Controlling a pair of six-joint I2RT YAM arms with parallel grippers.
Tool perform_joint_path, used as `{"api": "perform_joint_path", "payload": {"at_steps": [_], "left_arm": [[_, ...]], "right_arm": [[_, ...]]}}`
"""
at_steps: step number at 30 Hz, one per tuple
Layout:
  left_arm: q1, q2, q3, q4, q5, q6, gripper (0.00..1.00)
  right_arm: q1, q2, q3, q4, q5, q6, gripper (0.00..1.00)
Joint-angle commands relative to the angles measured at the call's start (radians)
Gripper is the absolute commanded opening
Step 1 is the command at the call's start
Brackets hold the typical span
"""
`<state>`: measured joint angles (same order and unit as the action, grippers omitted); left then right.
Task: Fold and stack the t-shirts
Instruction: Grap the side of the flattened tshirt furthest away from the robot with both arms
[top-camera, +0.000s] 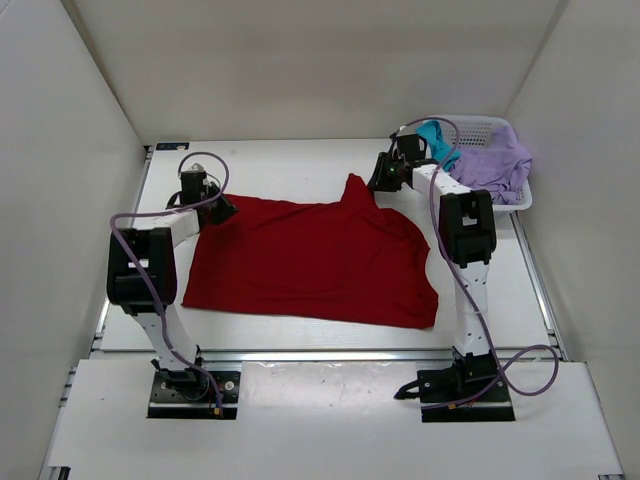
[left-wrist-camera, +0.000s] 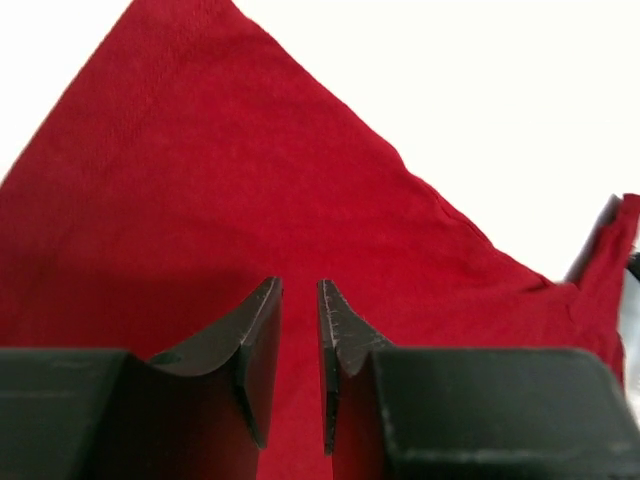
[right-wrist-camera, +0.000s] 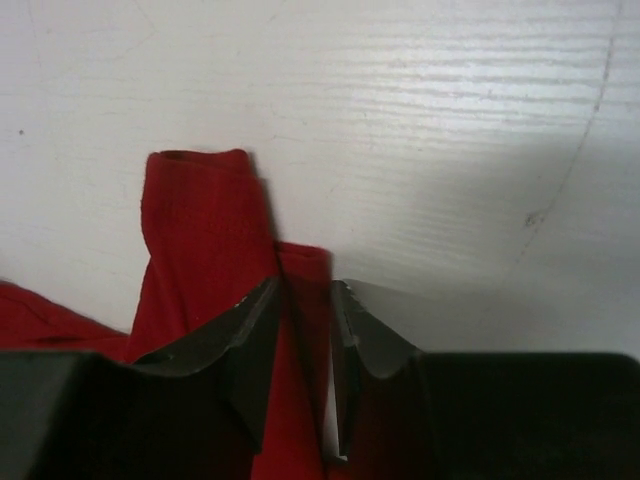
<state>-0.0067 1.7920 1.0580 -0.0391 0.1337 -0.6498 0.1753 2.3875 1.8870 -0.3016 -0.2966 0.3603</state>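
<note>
White walls box in a white desk (top-camera: 300, 165), and the red shirt (top-camera: 310, 265) lies spread across its middle, mostly flat, with one point of cloth pulled up toward the far right. My left tool (top-camera: 222, 208) sits at the shirt's far left corner. Its fingers are drawn nearly together, red cloth fills the thin gap, and I judge it not yet clenched on that corner. My right tool (top-camera: 380, 180) is at the raised point. In the right wrist view its fingers are closing on a folded strip of the same shirt, probably a sleeve.

The teal shirt (top-camera: 438, 140) and the lavender shirt (top-camera: 490, 165) are heaped in the basket (top-camera: 500, 125) at the far right corner.

The cloth looks light, limp and not slippery, so it should sag and wrinkle anywhere I don't hold it. Corners and hems are the places to grip. With both far corners held, I can carry that edge over evenly for a fold.
</note>
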Motion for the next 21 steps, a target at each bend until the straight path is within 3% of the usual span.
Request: {"api": "perform_joint_path", "payload": {"at_steps": [1, 5, 7, 9, 10, 21], "left_arm": [[0.007, 0.021, 0.071, -0.048, -0.031, 0.042, 0.31], [0.004, 0.047, 0.125, -0.077, -0.066, 0.071, 0.33], [0.005, 0.060, 0.149, -0.091, -0.080, 0.081, 0.33], [0.007, 0.072, 0.163, -0.091, -0.077, 0.085, 0.33], [0.032, 0.078, 0.174, -0.096, -0.080, 0.088, 0.33], [0.063, 0.190, 0.362, -0.194, -0.155, 0.187, 0.44]], "right_arm": [[-0.010, 0.030, 0.040, -0.008, -0.023, 0.011, 0.26], [-0.002, 0.035, 0.066, -0.008, 0.002, 0.014, 0.25], [-0.010, 0.053, 0.102, -0.027, 0.007, 0.019, 0.17], [-0.002, 0.052, 0.095, -0.022, 0.028, 0.023, 0.01], [0.000, 0.045, 0.086, -0.015, 0.028, 0.026, 0.00], [-0.051, -0.244, -0.150, 0.091, 0.083, 0.022, 0.00]]}}
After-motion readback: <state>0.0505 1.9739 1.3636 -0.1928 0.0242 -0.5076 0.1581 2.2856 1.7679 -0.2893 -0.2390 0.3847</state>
